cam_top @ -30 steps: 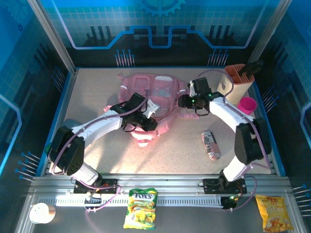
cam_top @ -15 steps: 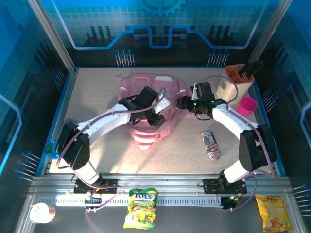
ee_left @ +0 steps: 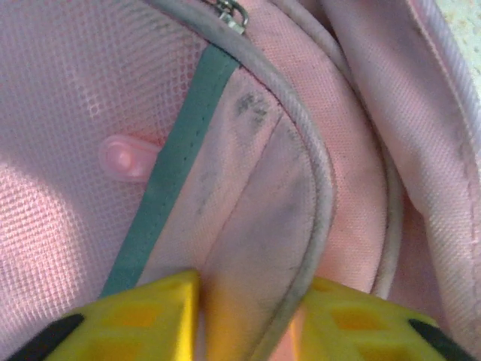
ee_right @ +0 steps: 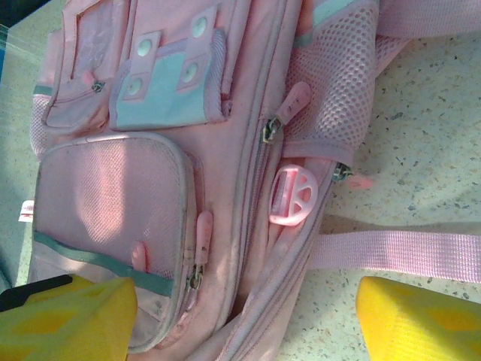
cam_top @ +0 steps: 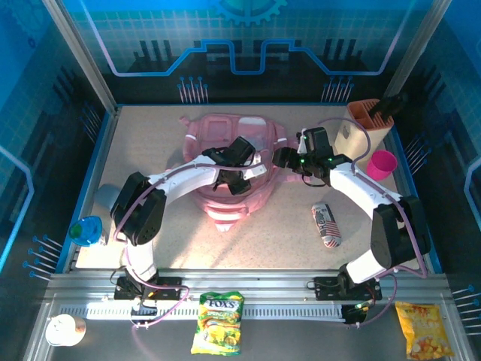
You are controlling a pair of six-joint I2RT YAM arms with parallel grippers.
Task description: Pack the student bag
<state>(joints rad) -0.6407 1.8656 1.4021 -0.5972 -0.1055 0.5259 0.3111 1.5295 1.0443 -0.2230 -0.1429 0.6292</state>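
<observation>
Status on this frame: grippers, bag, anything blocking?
Left gripper straddling a pocket edge, grip unclear. Right gripper open over student bag, holding nothing. Bag flat on table, pockets up; strap loose alongside.

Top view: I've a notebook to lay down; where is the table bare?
Bare: the near strip of table in front of the student bag, and the far-left corner. Crowded: the right side, with orange organizer, pink cup and can.

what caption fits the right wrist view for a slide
Open right hand above the pink backpack, zipped pockets up, a strap across the speckled table
</observation>
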